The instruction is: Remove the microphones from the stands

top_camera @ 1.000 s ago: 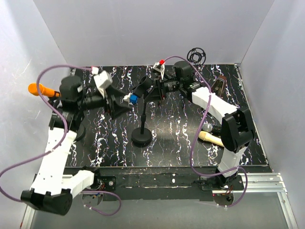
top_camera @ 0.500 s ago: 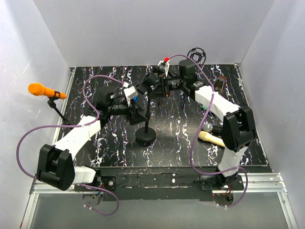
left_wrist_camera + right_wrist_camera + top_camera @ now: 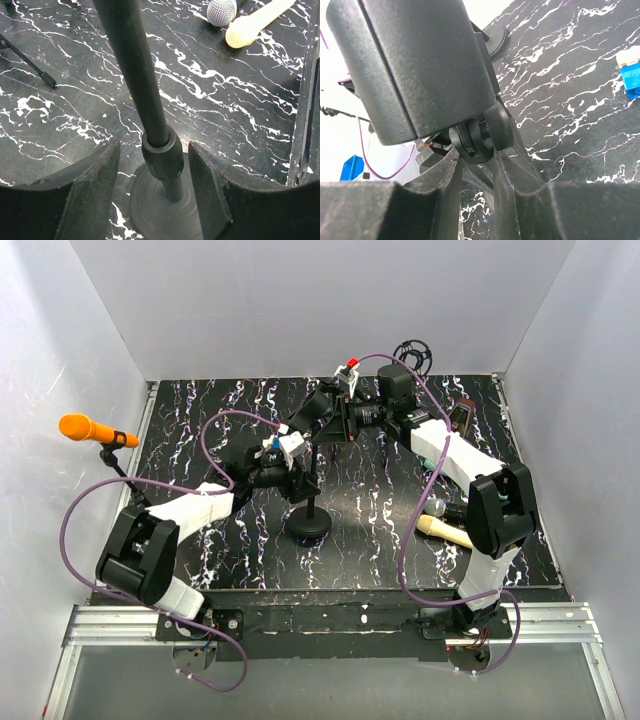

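**pole between spread left jaws, right gripper clamped under the microphone**

at the far left an orange microphone (image 3: 84, 427) is seen on a thin stand of its own, well apart from the rest. next, the left gripper (image 3: 292, 477) is reached out low over the black marbled table (image 3: 360, 550). in the left wrist view its two fingers (image 3: 95, 195) are spread on either side of the pole (image 3: 137, 80) of the stand (image 3: 310, 524). a gap is seen on each side, so the pole is not squeezed and nothing is held. the round base (image 3: 150, 220) is seen just below, flat on the table.

the stand is found near the middle of the table. the microphone (image 3: 318, 409), dark and chunky, is seated at its top, not yet taken off.

just to the right of it the right gripper (image 3: 345, 420) is found. in the right wrist view its fingers are clenched on a small round joint (image 3: 475, 137) right under the microphone.

at the far right a silver-headed microphone (image 3: 434, 507) and a cream microphone (image 3: 441, 528) are laid on the table, just beside each other.
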Available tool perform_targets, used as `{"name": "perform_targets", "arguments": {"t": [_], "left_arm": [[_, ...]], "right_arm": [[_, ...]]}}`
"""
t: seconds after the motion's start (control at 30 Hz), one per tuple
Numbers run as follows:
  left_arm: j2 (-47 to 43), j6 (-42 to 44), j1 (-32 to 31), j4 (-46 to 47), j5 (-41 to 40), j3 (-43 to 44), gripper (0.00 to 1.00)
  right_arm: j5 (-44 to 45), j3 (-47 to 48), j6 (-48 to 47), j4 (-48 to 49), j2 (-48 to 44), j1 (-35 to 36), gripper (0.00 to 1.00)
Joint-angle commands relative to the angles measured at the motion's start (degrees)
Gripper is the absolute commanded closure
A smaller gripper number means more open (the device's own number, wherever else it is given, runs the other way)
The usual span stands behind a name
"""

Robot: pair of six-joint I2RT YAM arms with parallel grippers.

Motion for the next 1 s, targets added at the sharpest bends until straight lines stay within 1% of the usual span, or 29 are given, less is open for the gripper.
{"name": "perform_targets", "arguments": {"t": [0.0,0.03,0.13,0.2,0.23,0.27,0.3,0.33,0.37,0.4,0.43,0.47,0.5,0.57,0.63,0.67,0.7,0.73,0.77,0.8,0.83,0.87,0.97], "left_arm": [[0.72,-1.80,-1.66,6.83,-2.13,0.03,0.46],[0.90,-2.06,-2.01,7.10,-2.31,0.21,0.51],[0.82,-2.33,-2.89,7.45,-4.58,0.64,0.70],[-0.23,-1.80,-3.41,6.32,-7.13,1.26,0.83],[-1.20,-0.58,-3.85,5.09,-8.88,1.44,0.92],[-2.42,0.82,-4.55,3.51,-13.86,1.70,1.00],[-3.83,2.67,-6.39,2.54,-19.57,1.18,1.00],[-5.76,4.77,-8.84,1.75,-28.85,0.48,1.00],[-7.17,6.71,-12.00,1.83,-41.38,-0.75,1.00],[-7.88,8.47,-16.03,4.18,-53.51,-1.80,1.00],[-7.28,9.18,-18.86,6.03,-62.68,-2.77,1.00],[-6.40,9.36,-20.02,4.48,-65.91,-2.43,1.00],[-5.96,7.45,-20.20,1.85,-66.72,-1.39,1.00],[-5.60,2.70,-20.21,-2.46,-65.95,0.20,1.00],[-6.91,1.37,-20.12,-4.58,-60.43,0.12,1.00],[-7.79,1.45,-19.59,-5.81,-55.97,0.29,0.88],[-8.76,1.80,-18.72,-7.56,-49.92,0.56,0.70],[-9.46,1.72,-17.23,-9.06,-44.99,0.99,0.50],[-9.99,1.37,-15.30,-10.55,-38.58,1.43,0.38],[-10.17,0.23,-12.93,-13.00,-29.99,2.57,0.34],[-10.00,-1.86,-9.86,-14.33,-26.17,3.71,0.30],[-9.30,-3.37,-7.40,-15.39,-17.95,4.85,0.29],[-7.19,-4.52,-1.59,-17.33,-5.25,6.54,0.29]], "right_arm": [[-0.71,-0.09,1.76,1.32,-0.50,0.09,0.99],[-0.54,-0.09,1.58,1.06,-0.50,0.09,0.99],[0.86,-0.09,1.66,-0.35,-0.50,0.09,0.99],[4.89,0.34,2.63,-3.23,-0.58,0.09,0.99],[7.70,1.13,2.98,-5.25,-0.58,0.18,0.99],[11.64,2.09,3.42,-8.84,-0.76,0.35,0.99],[15.94,3.24,3.95,-12.45,-0.93,0.53,0.99],[22.34,4.81,5.26,-16.48,-1.28,0.88,0.99],[27.27,6.40,6.84,-20.96,-1.46,1.40,0.99],[31.85,8.41,6.94,-25.18,-1.55,2.02,0.99],[38.16,10.09,7.20,-28.62,-1.55,2.98,0.99],[42.05,11.76,7.20,-31.96,-1.64,3.95,0.99],[44.61,12.82,7.38,-33.73,-1.55,4.91,0.99],[45.17,13.00,6.86,-33.76,-1.38,6.06,0.99],[41.41,12.74,4.23,-30.52,-0.41,5.81,0.99],[38.25,12.65,2.91,-28.15,0.29,4.93,0.99],[33.26,12.30,1.85,-24.39,1.08,3.62,0.99],[28.43,11.52,1.67,-20.08,1.78,2.39,0.99],[22.98,11.42,1.40,-17.00,2.83,1.16,0.99],[19.01,11.94,0.88,-15.22,3.89,0.45,0.99],[16.10,12.30,0.53,-14.34,4.68,0.01,0.99],[12.33,11.69,0.78,-11.28,4.86,-0.35,0.99],[3.88,9.76,4.99,-4.59,5.74,-0.35,0.99]]}}
